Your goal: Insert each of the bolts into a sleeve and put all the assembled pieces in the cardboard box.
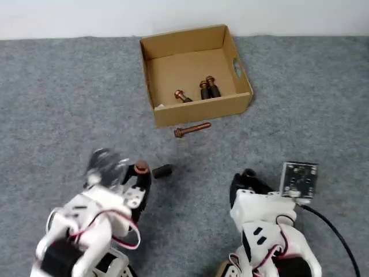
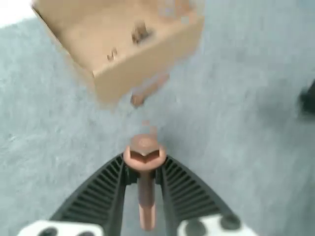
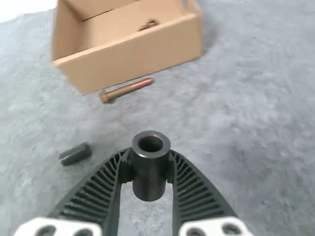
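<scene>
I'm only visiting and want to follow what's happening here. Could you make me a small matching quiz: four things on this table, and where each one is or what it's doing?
Things:
1. left gripper
2. right gripper
3. assembled pieces
4. loose sleeve

States:
A. inside the cardboard box
B. shut on a bolt
C. lying on the carpet
D. shut on a sleeve

Pairs: 1-B, 2-D, 3-A, 4-C.
</scene>
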You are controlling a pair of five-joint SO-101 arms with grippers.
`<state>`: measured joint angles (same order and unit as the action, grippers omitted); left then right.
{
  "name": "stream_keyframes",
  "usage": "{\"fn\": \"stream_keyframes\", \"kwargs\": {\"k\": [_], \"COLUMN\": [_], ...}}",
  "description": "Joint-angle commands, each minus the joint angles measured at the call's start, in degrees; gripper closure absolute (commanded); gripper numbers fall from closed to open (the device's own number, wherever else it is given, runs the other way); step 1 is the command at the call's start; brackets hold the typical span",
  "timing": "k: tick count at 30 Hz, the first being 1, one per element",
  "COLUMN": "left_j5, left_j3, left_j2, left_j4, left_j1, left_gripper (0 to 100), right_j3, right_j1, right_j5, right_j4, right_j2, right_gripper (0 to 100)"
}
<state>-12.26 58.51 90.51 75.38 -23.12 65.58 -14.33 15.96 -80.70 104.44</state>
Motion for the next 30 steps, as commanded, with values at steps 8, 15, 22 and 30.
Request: {"fn": "stream_keyframes", "kwargs": {"k": [8, 15, 22, 30], "left_j5": [-2.6, -17.6, -20.3, -20.4], "left_j3": [3.3, 3.9, 5.5, 7.2], "left_j2": [13.1, 13.0, 12.7, 13.0], "left_j4": [-8.0, -15.1, -22.3, -20.9], "left_j1": [-0.4, -4.8, -11.3, -12.7], "left_gripper": [100, 99, 99, 99], "right_j3": [-1.2, 1.1, 6.8, 7.6], "right_j1": [-14.7, -23.7, -30.8, -33.3], "right_j5": [-13.8, -21.0, -26.5, -30.3], "right_j4": [1.7, 6.4, 15.0, 21.1], "right_j2": [-0.7, -0.7, -0.7, -0.7], "right_gripper": [99.0, 99.0, 99.0, 99.0]}}
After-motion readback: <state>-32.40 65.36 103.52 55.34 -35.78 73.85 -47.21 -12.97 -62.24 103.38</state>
